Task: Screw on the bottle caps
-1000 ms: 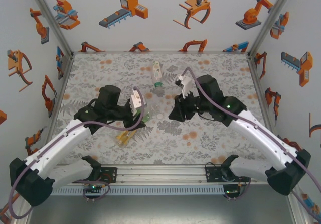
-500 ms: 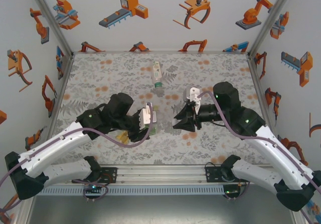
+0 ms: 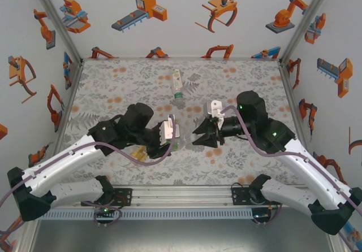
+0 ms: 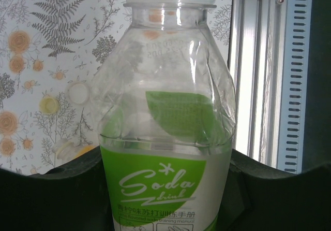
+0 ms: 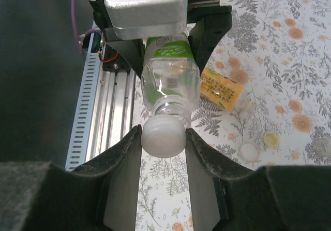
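Two grippers are seen nose to nose in the top view. The left gripper (image 3: 173,134) is clamped on the body of a clear soda bottle (image 3: 176,145), which is held tilted with its mouth end higher, and the right gripper (image 3: 199,137) is set against its mouth. A second clear bottle (image 3: 177,86) lies well beyond both tools, and an orange-yellow bottle (image 3: 137,153) lies just beneath the left wrist. Their contents cannot be told.

From the left wrist, the held bottle is seen squeezed between the dark fingers (image 4: 46,195). Nothing but the green label (image 4: 160,189) is made out through its clear wall, so it is judged empty.

From the right wrist, a white cap (image 5: 163,136) is pinched between narrowly set jaws and pressed onto the bottle's neck. How far it is threaded cannot be told. A whitish cap (image 5: 249,150) and a pale yellow cap (image 5: 270,138) lie loose on the table (image 5: 289,65), off to the right of the fingertips. One capping is judged under way, with two bottles yet to be done.
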You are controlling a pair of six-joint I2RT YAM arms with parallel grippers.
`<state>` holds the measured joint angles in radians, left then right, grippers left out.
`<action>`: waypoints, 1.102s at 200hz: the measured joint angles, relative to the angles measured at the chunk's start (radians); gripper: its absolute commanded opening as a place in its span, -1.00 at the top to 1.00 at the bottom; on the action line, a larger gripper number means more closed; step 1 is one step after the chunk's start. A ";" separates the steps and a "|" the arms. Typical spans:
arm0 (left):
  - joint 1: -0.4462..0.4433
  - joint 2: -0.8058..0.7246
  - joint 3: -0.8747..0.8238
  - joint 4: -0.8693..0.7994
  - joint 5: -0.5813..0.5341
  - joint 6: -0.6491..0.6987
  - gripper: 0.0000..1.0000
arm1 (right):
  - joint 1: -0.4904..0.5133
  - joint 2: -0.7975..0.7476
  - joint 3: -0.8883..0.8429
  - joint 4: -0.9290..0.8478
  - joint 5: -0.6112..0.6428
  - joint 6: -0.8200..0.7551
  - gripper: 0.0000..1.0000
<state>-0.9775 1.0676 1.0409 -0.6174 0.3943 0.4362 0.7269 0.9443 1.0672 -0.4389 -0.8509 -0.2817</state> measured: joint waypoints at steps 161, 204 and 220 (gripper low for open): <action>-0.013 -0.030 -0.015 0.023 0.029 -0.009 0.63 | 0.016 0.002 -0.021 0.041 -0.031 0.001 0.80; -0.013 -0.030 -0.015 0.031 0.046 -0.013 0.63 | 0.018 0.002 -0.021 0.063 -0.037 0.010 0.83; -0.015 -0.030 -0.015 0.047 0.056 -0.014 0.63 | 0.021 0.002 -0.023 0.064 -0.040 0.012 0.84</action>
<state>-0.9928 1.0374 1.0260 -0.5701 0.4503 0.4225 0.7479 0.9459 1.0443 -0.3744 -0.8906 -0.2699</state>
